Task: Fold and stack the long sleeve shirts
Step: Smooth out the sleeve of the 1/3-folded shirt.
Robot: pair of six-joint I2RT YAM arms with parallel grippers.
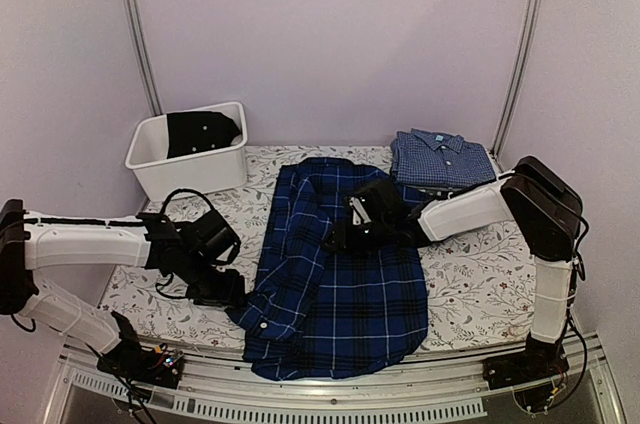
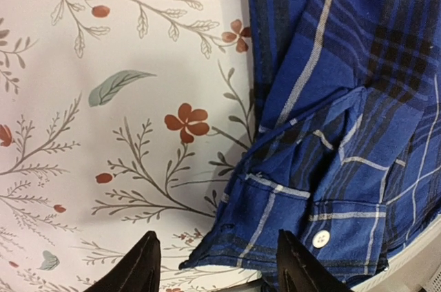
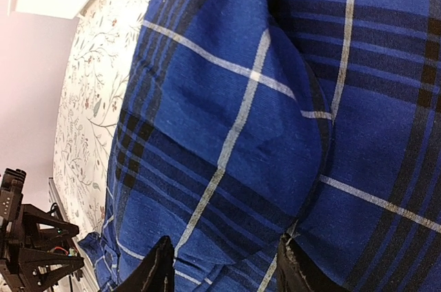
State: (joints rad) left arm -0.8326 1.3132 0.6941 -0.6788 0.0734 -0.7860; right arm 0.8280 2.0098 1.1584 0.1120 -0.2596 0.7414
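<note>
The navy and royal-blue plaid shirt (image 1: 335, 274) lies spread lengthwise on the flowered mat. The lighter fine-checked shirt (image 1: 440, 157) lies folded at the back right. My left gripper (image 1: 222, 289) is open at the plaid shirt's left edge; in the left wrist view (image 2: 217, 264) its jaws straddle a sleeve cuff (image 2: 275, 220) with a white button (image 2: 320, 238). My right gripper (image 1: 345, 234) is open low over the upper middle of the plaid shirt; in the right wrist view (image 3: 224, 271) a raised fold of plaid cloth (image 3: 234, 133) lies between its spread fingers.
A white bin (image 1: 190, 149) with a dark garment (image 1: 203, 131) inside stands at the back left. The flowered mat (image 1: 470, 274) covers the table, with a metal rail (image 1: 300, 399) along the near edge. Two upright poles stand at the back.
</note>
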